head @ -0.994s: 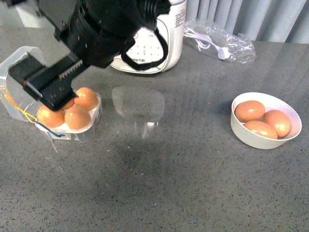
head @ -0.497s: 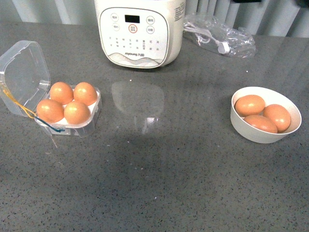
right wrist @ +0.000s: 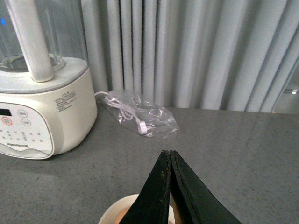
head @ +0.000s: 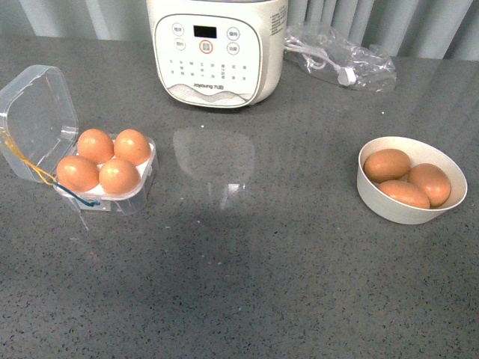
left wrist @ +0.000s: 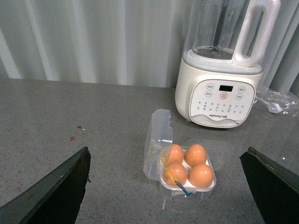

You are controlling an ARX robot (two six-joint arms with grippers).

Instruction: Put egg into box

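Left claw (left wrist: 166, 151) spread wide, empty; right claw (right wrist: 169, 156) pressed closed, hiding most of bowl (right wrist: 114, 212); box (head: 112, 200) holds four eggs (head: 96, 144).

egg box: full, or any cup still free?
Full. The box has an egg in each of its four cups; the lid stands open.

The orange-brown egg (head: 95, 144) sits in the far-left cup of the clear box (head: 41, 112), lid hinged open, its other three cups holding like eggs.
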